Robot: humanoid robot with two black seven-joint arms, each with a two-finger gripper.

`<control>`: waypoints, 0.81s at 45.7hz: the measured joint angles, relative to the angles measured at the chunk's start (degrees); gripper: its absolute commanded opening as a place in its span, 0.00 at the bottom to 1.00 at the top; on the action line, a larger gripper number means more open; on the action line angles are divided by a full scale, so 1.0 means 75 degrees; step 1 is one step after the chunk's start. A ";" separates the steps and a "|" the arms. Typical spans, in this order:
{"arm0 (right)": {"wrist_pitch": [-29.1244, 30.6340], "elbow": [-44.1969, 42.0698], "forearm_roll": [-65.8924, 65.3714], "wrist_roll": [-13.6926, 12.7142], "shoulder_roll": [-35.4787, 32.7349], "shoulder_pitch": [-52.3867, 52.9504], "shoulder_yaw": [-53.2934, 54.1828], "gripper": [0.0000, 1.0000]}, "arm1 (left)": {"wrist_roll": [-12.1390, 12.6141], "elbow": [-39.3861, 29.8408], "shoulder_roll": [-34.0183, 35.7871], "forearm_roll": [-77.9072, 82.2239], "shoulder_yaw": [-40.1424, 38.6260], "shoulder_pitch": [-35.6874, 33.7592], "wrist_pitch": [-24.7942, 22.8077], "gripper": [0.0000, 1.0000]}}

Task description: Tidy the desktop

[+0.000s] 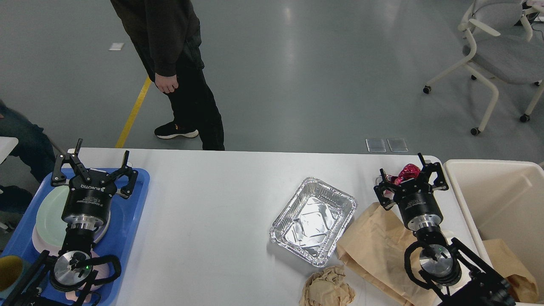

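Here the right gripper hangs open over a crumpled shiny magenta foil wrapper, with the cream plastic bin just to its right. A rectangular silver foil tray and a flattened brown paper bag lie on the wide white desktop to that gripper's left and near side. The left gripper hangs with fingers spread apart over the blue plastic tray holding pale green and pink plates.

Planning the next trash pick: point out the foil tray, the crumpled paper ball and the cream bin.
foil tray (pixel 312 221): head view, on its shiny creased floor.
crumpled paper ball (pixel 327 289): head view, on its wrinkled middle.
cream bin (pixel 488 199): head view, on its inner left wall.
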 measured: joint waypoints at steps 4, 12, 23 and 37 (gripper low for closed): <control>0.0000 0.0000 0.0000 0.0000 0.0001 0.0000 0.0000 1.00 | 0.0038 0.0203 -0.0011 0.0005 -0.0022 -0.0079 0.0000 0.96; 0.0000 0.0000 0.0000 0.0000 0.0007 0.0001 0.0000 1.00 | 0.0056 0.0531 -0.0037 0.0008 -0.0026 -0.0428 0.0018 0.96; 0.0000 -0.0011 0.0000 0.0000 0.0010 0.0013 0.0000 1.00 | 0.0023 0.0639 -0.0060 0.0009 0.0027 -0.0566 0.0019 0.96; 0.0000 -0.0012 0.0000 0.0000 0.0010 0.0013 0.0000 1.00 | 0.0032 0.1212 -0.0374 0.0075 0.0212 -0.0828 0.0001 0.96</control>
